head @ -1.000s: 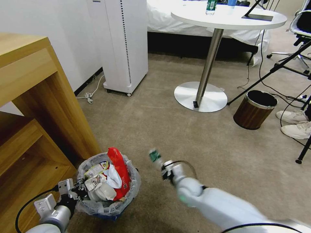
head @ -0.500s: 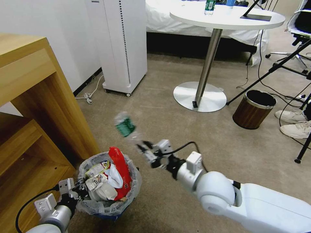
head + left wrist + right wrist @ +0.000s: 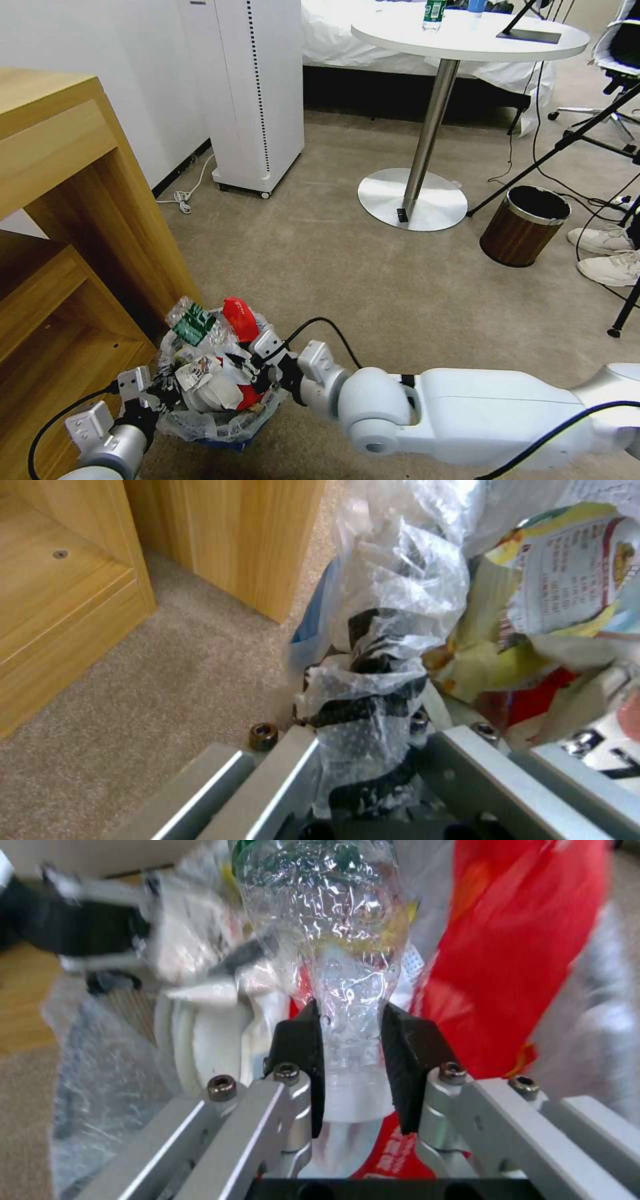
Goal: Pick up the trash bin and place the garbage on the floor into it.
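Note:
The trash bin (image 3: 223, 441), small, blue and lined with a crinkled clear bag, is low beside the wooden cabinet. It is heaped with garbage: a red wrapper (image 3: 241, 319), white paper and printed packets. My left gripper (image 3: 148, 397) is shut on the bag-covered rim (image 3: 373, 630). Reaching across from the right, my right gripper (image 3: 248, 365) is shut on the neck of a crushed clear bottle (image 3: 193, 323) with a green label. The bottle lies tilted over the bin's heap. In the right wrist view the black pads (image 3: 300, 1050) squeeze the bottle (image 3: 320, 915) beside the red wrapper (image 3: 520, 965).
The wooden cabinet (image 3: 80, 200) stands close on the bin's left. Farther back are a white unit on castors (image 3: 260, 93), a round table's metal base (image 3: 412, 199), a brown wood-pattern bin (image 3: 523, 227), tripod legs and a person's sneakers (image 3: 610, 257). Open carpet lies between.
My right arm has swung left and up with the bottle, from over the open carpet to over the bin's heap. The left gripper and the bin have stayed put.

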Motion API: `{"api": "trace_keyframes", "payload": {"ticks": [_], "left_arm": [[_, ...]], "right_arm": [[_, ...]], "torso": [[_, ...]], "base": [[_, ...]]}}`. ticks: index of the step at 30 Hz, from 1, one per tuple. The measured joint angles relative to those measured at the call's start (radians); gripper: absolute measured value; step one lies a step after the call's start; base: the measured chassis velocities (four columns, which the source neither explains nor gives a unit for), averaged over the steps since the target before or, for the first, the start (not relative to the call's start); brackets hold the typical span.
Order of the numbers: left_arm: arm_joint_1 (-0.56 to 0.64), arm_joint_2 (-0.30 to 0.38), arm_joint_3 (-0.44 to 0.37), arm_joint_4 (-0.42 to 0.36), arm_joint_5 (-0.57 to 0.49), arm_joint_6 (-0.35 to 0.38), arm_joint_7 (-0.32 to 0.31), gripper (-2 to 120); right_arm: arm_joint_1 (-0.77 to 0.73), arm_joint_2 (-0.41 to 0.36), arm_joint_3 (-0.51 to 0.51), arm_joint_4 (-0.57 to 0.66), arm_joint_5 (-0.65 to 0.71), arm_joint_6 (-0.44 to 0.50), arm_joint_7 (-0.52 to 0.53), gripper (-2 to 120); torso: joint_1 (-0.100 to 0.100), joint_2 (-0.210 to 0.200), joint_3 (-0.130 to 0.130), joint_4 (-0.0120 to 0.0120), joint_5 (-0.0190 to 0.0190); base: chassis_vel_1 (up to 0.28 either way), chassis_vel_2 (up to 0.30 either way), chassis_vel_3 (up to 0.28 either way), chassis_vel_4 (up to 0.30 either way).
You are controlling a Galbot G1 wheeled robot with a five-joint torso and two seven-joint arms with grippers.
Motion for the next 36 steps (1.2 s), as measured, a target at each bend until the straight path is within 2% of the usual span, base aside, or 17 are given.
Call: {"api": "trace_keyframes", "payload": {"ticks": [10,19,21,24,25,28,29,30,32,33,36], "left_arm": [[0.003,-0.01,0.0,-0.009,0.004,-0.001,0.001,0],[0.007,-0.014,0.002,-0.009,0.01,-0.002,0.006,0],[0.008,-0.013,0.001,-0.009,0.01,-0.002,0.006,0],[0.012,-0.013,0.001,-0.01,0.012,-0.003,0.007,0],[0.012,-0.013,0.001,-0.01,0.012,-0.003,0.007,0],[0.016,-0.015,0.002,-0.015,0.015,-0.004,0.008,0],[0.016,-0.015,0.002,-0.015,0.015,-0.004,0.008,0],[0.019,-0.015,0.002,-0.018,0.016,-0.004,0.008,0],[0.024,-0.015,0.0,-0.022,0.016,-0.006,0.01,0],[0.024,-0.015,0.0,-0.022,0.016,-0.006,0.01,0],[0.027,-0.016,-0.003,-0.025,0.017,-0.006,0.01,0]], "right_arm": [[-0.005,0.069,-0.039,-0.086,0.015,-0.074,0.053,17],[-0.007,0.05,-0.027,-0.068,0.015,-0.087,0.063,17],[-0.009,0.042,-0.022,-0.059,0.01,-0.077,0.057,20],[-0.015,0.031,-0.015,-0.039,0.001,-0.067,0.052,35],[-0.015,0.031,-0.015,-0.039,0.001,-0.067,0.052,35],[-0.016,0.026,-0.013,-0.026,-0.007,-0.058,0.043,48],[-0.016,0.026,-0.013,-0.026,-0.007,-0.058,0.043,48],[-0.016,0.025,-0.013,-0.023,-0.009,-0.055,0.042,55],[-0.015,0.025,-0.013,-0.019,-0.016,-0.048,0.035,63],[-0.015,0.025,-0.013,-0.019,-0.016,-0.048,0.035,63],[-0.012,0.025,-0.018,-0.018,-0.046,-0.01,0.001,78]], "torso": [[0.0,0.0,0.0,0.0,0.0001],[0.0,0.0,0.0,-0.0001,0.0],[0.0,0.0,0.0,-0.0001,0.0001],[0.0,0.0,0.0,-0.0001,0.0001],[0.0,0.0,0.0,-0.0001,0.0001],[0.0,0.0,0.0,-0.0001,0.0002],[0.0,0.0,0.0,-0.0001,0.0002],[0.0,0.0,0.0,-0.0001,0.0001],[0.0,0.0,0.0,0.0,0.0002],[0.0,0.0,0.0,0.0,0.0002],[0.0,0.0,0.0,-0.0001,0.0001]], "base": [[0.0,0.0,0.0,0.0],[0.0,0.0,0.0,0.0],[0.0,0.0,0.0,0.0],[0.0,0.0,0.0,0.0],[0.0,0.0,0.0,0.0],[0.0,0.0,0.0,0.0],[0.0,0.0,0.0,0.0],[0.0,0.0,0.0,0.0],[0.0,0.0,0.0,0.0],[0.0,0.0,0.0,0.0],[0.0,0.0,0.0,0.0]]}}
